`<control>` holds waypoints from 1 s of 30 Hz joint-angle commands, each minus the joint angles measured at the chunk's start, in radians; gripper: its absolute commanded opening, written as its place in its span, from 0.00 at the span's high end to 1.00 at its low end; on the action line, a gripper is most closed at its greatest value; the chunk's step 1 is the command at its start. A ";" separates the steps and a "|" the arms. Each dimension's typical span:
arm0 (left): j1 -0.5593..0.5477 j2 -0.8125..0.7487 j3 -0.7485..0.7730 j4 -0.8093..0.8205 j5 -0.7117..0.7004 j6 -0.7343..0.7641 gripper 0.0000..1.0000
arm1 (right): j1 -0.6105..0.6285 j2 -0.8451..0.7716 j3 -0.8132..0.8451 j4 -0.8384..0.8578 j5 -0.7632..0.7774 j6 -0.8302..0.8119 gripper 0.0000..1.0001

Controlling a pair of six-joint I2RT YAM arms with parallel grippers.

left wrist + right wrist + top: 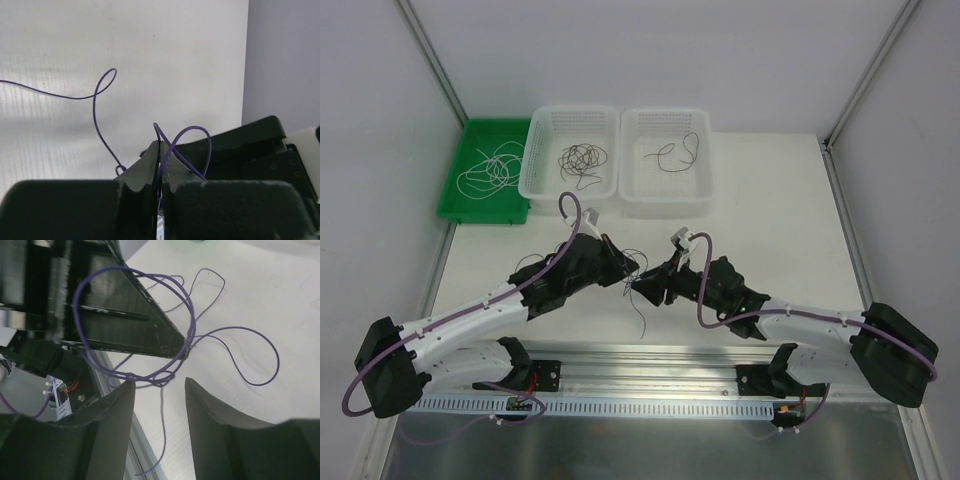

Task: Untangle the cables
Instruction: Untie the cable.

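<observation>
**Left pincer pinches purple cable at mid-counter**

The left pincer (pixel 160 147) is pressed together on a thin purple cable (pixel 190 325), whose loops curl over the white counter (pixel 770 200) at the centre of the top view. The right pincer (pixel 160 410) stands spread, with one strand hanging in its gap. Dark cables (pixel 582 160) lie in the white baskets (pixel 570 188) at upper centre. Whitish cable (pixel 490 172) fills the green tray (pixel 455 205) at upper left.

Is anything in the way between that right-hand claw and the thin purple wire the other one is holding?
Nothing visible blocks it. The cable hangs in loops from the shut left gripper, right at the mouth of the right gripper, whose jaws stand apart. Only the left gripper's own tip sits close by.
</observation>
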 commanded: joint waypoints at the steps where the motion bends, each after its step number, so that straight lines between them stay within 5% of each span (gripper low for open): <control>1: -0.008 -0.026 -0.012 0.024 -0.065 0.039 1.00 | 0.007 -0.104 0.004 -0.029 0.002 -0.038 0.52; 10: -0.008 0.029 0.018 0.025 -0.011 0.049 1.00 | 0.007 -0.205 0.043 -0.218 0.097 -0.021 0.52; 30: -0.010 0.035 0.014 0.045 0.001 0.041 1.00 | 0.014 -0.021 0.040 -0.051 0.049 0.083 0.54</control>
